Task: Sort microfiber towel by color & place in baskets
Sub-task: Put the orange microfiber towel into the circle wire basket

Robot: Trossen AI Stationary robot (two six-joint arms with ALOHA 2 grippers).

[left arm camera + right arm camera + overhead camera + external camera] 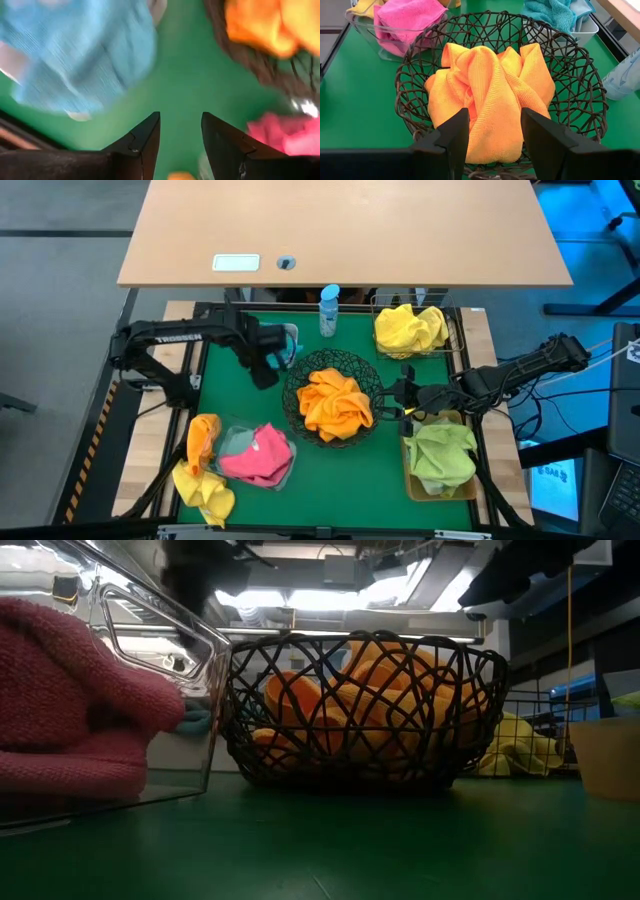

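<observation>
Two grippers hang over my green mat (250,405), both with fingers parted and nothing between them; my right gripper (495,131) hovers at the rim of the black wire bowl (590,107), facing the orange towel (490,95) heaped in it; my left gripper (180,132) hangs above bare mat beside the blue towel (85,50) in the white tub (291,333); farther out, a pink towel (257,453) fills the clear tray (229,439), yellow towels (410,327) the square wire basket (456,340), a green towel (442,455) the tan bin (408,480); an orange and yellow towel (203,470) lies loose on the table's near left edge.
</observation>
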